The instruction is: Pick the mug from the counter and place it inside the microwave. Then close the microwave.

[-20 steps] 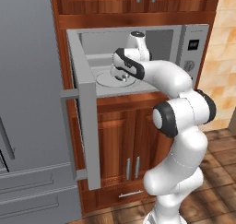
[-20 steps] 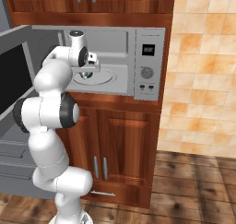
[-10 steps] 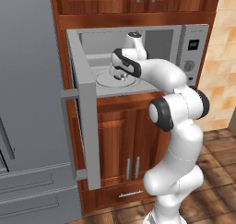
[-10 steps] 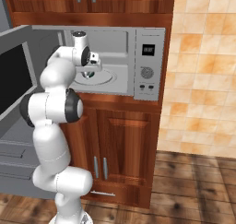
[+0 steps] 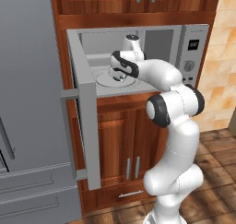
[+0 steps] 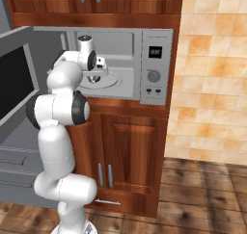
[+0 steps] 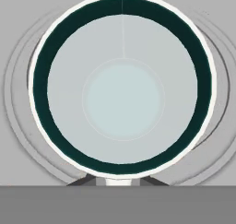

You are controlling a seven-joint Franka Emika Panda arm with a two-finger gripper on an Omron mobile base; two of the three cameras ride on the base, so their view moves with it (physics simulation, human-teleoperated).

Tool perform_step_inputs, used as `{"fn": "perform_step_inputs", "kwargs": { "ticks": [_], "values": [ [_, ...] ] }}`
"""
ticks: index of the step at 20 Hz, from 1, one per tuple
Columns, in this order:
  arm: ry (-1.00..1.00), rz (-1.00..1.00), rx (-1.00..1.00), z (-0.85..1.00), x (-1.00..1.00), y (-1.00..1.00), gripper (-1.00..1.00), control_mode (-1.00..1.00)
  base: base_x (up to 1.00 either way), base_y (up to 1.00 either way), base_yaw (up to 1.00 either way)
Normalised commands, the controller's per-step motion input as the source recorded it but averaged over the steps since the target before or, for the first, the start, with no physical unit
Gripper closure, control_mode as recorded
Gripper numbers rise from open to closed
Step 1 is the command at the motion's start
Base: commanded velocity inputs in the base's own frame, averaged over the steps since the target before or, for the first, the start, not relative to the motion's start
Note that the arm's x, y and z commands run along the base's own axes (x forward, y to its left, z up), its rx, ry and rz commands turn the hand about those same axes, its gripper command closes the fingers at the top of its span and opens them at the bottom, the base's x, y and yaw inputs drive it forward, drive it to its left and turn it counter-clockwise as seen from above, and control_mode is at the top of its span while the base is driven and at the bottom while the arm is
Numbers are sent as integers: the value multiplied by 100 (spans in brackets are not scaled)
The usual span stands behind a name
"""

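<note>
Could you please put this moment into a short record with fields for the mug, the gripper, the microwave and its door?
mug: looked straight down into in the hand view, pale inside with a dark band under a white rim, over the turntable rings
gripper: inside the microwave cavity, shut on the mug's handle at the bottom edge of the hand view
microwave: silver-grey, built into wooden cabinets, control panel at right
microwave door: swung wide open to the left, bar handle facing outward
turntable: round, under the gripper
task stage: mug inside, not yet released; door not closed

Matt grey metal microwave (image 5: 193, 43); glossy pale mug (image 7: 122, 98); polished wood cabinets (image 6: 130, 146).
</note>
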Motion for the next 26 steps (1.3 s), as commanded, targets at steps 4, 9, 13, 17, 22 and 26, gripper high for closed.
{"fn": "perform_step_inputs", "kwargs": {
  "ticks": [4, 9, 13, 17, 22, 26],
  "values": [
    [0, 0, -2, -12, 20, 2, 100, -100, 0, 0, 0],
    [0, 0, -2, -16, 7, 6, 100, -100, 0, 0, 0],
    [0, 0, -1, -19, 3, 9, 100, -100, 0, 0, 0],
    [0, 0, 0, -23, 0, 6, 100, -100, 0, 0, 0],
    [0, 0, 0, -5, 0, 2, 100, -100, 0, 0, 0],
    [0, 0, 0, 0, 0, 0, -100, -100, 0, 0, 0]
  ]
}}
